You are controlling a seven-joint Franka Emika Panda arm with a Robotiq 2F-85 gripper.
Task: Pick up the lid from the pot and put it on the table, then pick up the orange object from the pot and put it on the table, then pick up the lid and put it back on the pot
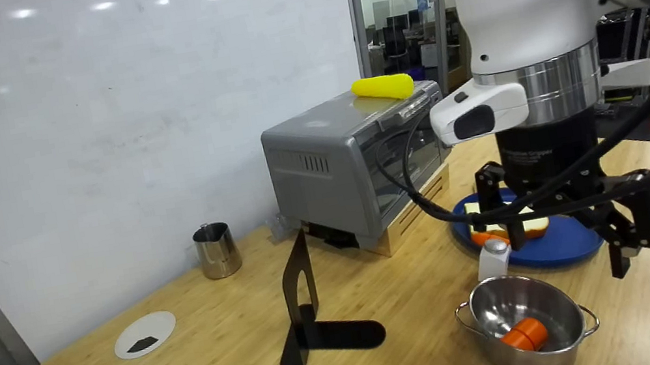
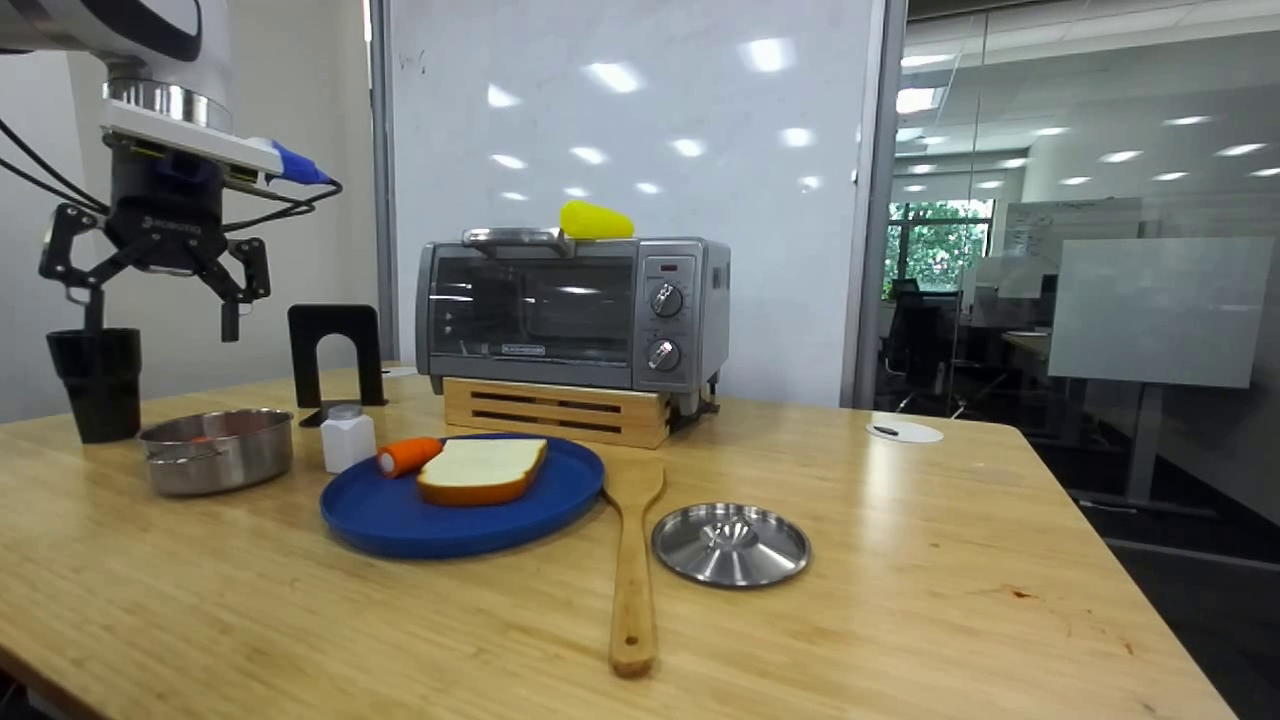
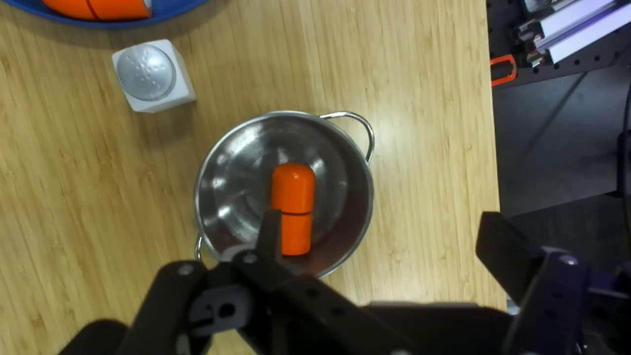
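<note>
Silver pot (image 3: 246, 170), orange object (image 3: 294, 202), light-brown grained table (image 2: 920, 580).

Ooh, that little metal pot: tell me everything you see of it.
The pot is round, shiny and silvery, stainless steel by its look, with two thin loop handles on opposite sides. It stands upright and uncovered on the wooden table, near the white shaker. The orange object lies inside. The open claw hangs higher, clear of it.
</note>
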